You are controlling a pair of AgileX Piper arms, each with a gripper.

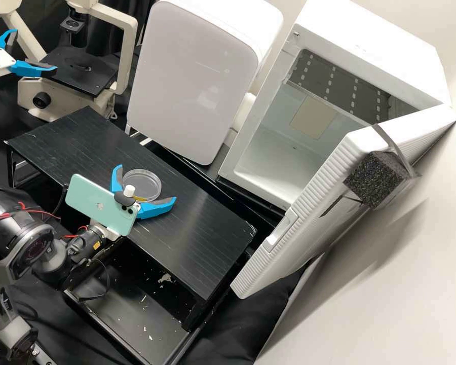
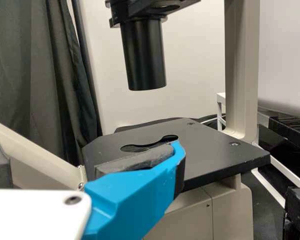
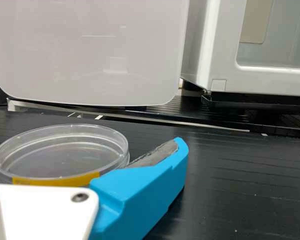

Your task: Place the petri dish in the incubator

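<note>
My right gripper (image 1: pixel 146 183) stands open over the black bench shelf in the high view, its fingers on either side of the clear round petri dish (image 1: pixel 142 183). In the right wrist view the dish (image 3: pixel 62 152) lies flat with a yellow strip on its side, beside the blue finger of the right gripper (image 3: pixel 85 145). The white incubator (image 1: pixel 283 137) has its door open. My left gripper (image 1: pixel 34 50) is open at the microscope in the high view; in the left wrist view the left gripper (image 2: pixel 85 140) is in front of the black stage, holding nothing.
The microscope stage (image 2: pixel 215 155) is beside the left arm. A white closed appliance (image 1: pixel 187 86) stands behind the shelf (image 1: pixel 202 228), left of the incubator. The incubator's open door (image 1: pixel 309 218) juts forward at the shelf's right, a black foam block (image 1: pixel 372 180) on it.
</note>
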